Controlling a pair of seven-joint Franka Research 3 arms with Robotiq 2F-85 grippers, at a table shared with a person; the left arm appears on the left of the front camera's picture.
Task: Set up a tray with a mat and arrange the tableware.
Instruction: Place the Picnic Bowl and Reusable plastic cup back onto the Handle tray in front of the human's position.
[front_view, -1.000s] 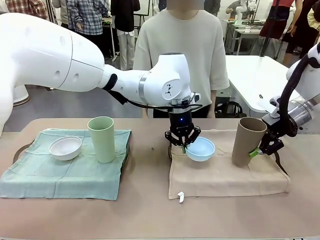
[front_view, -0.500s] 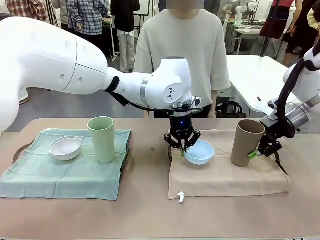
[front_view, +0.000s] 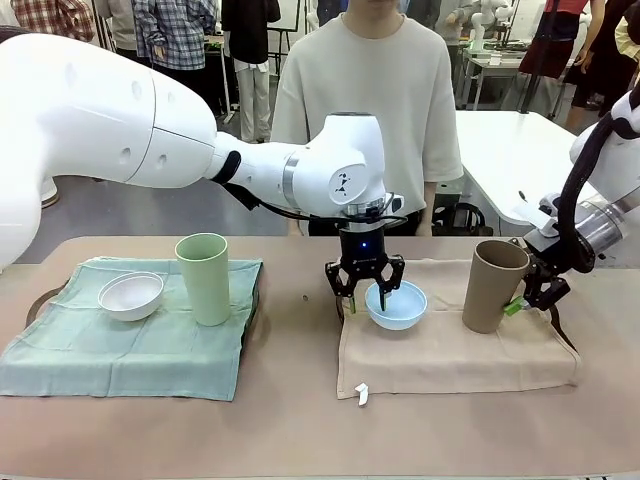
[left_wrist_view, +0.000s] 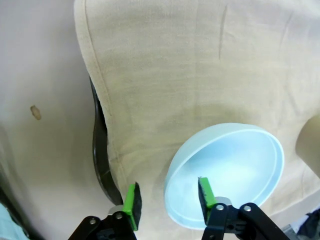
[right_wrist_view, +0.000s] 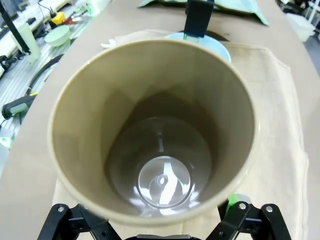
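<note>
From the front we see our left gripper hanging over the near-left rim of the light blue bowl, which sits on the beige mat. Its jaws stand apart, one finger inside the bowl and one outside. Our right gripper is at the tan cup, which stands upright on the same mat. The white bowl and the green cup rest on the green mat to the left.

In the left wrist view the green pads straddle the blue bowl's rim, spread wider than the rim and not pinching it.

In the right wrist view we look into the tan cup; the fingers flank its base, and we cannot tell whether they press on it.
</note>
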